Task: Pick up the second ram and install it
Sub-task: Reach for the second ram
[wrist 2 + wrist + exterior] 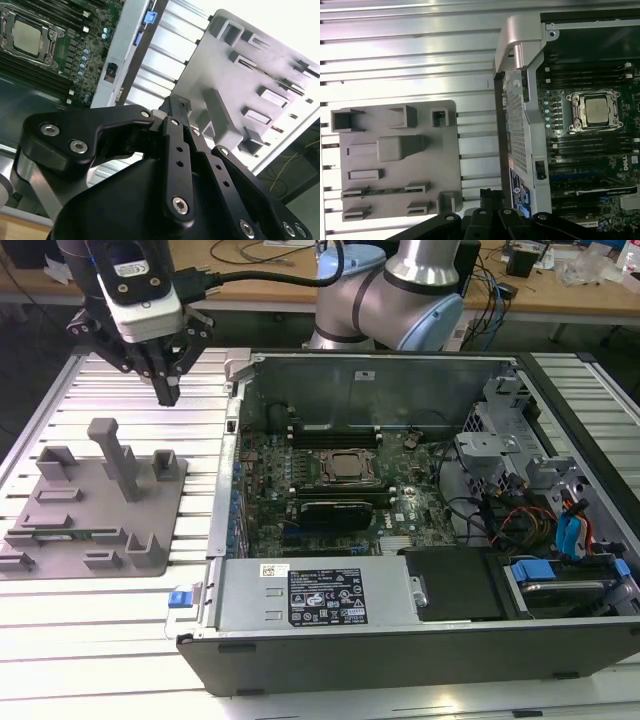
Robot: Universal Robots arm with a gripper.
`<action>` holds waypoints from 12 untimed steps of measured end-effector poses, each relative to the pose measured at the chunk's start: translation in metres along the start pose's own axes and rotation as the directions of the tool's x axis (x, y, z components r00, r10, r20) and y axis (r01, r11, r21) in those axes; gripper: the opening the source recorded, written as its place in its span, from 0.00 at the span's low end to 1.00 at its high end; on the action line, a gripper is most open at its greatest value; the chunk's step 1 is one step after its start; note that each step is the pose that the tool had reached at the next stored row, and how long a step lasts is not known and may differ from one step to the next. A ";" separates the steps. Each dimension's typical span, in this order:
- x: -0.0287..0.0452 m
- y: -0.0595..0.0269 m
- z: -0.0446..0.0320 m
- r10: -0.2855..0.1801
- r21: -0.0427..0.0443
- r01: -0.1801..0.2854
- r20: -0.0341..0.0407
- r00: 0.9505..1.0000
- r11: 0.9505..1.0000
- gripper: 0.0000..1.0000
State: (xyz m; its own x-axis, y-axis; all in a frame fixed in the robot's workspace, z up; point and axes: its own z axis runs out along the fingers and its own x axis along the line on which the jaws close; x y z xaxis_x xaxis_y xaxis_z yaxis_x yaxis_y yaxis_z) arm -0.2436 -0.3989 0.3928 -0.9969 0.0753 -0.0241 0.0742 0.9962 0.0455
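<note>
A robot gripper (167, 392), pinched closed and empty, hovers above a grey holder tray (95, 508) on the table (110, 640). The second ram (75, 534) lies in a tray slot, ungrasped. Pickup appears to be at the approach; grasping calls for parted jaws aligned with the stick.

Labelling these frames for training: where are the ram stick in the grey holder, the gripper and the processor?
ram stick (385, 190): first wrist view, middle of its exposed edge.
gripper (167, 390): exterior view, between its fingertips.
processor (345, 468): exterior view, centre of its metal lid.
</note>
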 end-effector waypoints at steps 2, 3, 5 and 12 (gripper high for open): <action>0.0040 -0.0003 -0.0001 0.000 0.000 0.000 0.000 1.000 1.000 0.08; 0.0064 -0.0005 -0.0001 0.000 0.000 0.000 0.000 1.000 1.000 0.08; 0.0129 -0.0010 -0.0003 0.000 0.000 0.000 0.000 1.000 1.000 0.08; 0.0303 -0.0023 -0.0005 0.000 0.000 0.000 0.000 1.000 1.000 0.08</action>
State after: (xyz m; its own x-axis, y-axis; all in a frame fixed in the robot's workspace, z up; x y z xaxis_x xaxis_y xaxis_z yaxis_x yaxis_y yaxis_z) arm -0.2739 -0.3989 0.3925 -0.9969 0.0753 -0.0241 0.0742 0.9962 0.0455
